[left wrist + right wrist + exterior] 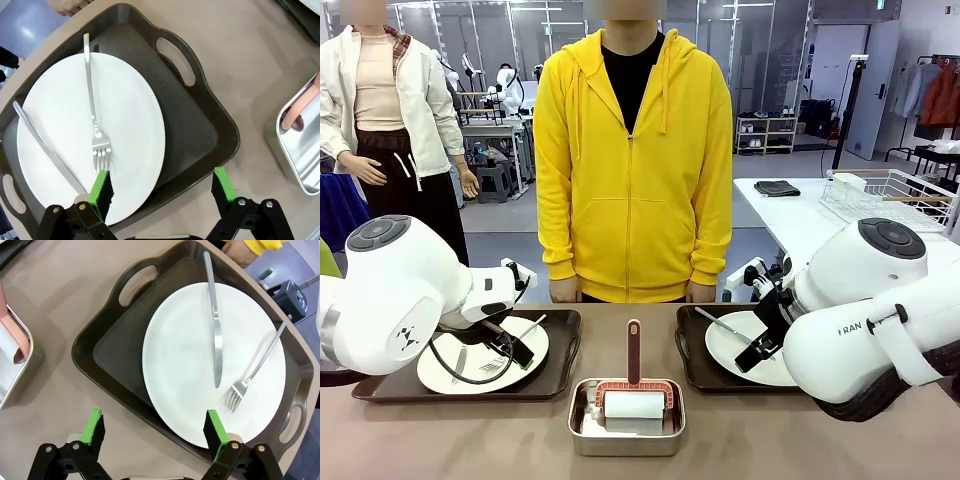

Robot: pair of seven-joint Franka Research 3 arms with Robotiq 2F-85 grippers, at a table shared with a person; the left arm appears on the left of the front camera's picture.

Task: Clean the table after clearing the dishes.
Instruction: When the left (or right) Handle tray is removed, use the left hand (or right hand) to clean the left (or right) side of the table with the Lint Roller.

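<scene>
Two dishes (pixel 732 342) on the table (pixel 770 440): each a breakable plate (pixel 100 145), loose cutlery (pixel 92 100), stiff tray (pixel 200 130). Left hand (pixel 162 182) and right hand (pixel 155 427), both released, hover over the tray rims at 6 o'clock in their wrist views, likely the firmest hold.

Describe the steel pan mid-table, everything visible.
The steel pan is small, rectangular and shiny, with rounded corners and a rolled rim. It sits flat on the table, central on the robot's side, between the left tray and right tray and clear of both. Inside lies a roller tool with a white roll and a salmon-red frame, its handle reaching past the far rim toward the person.
</scene>
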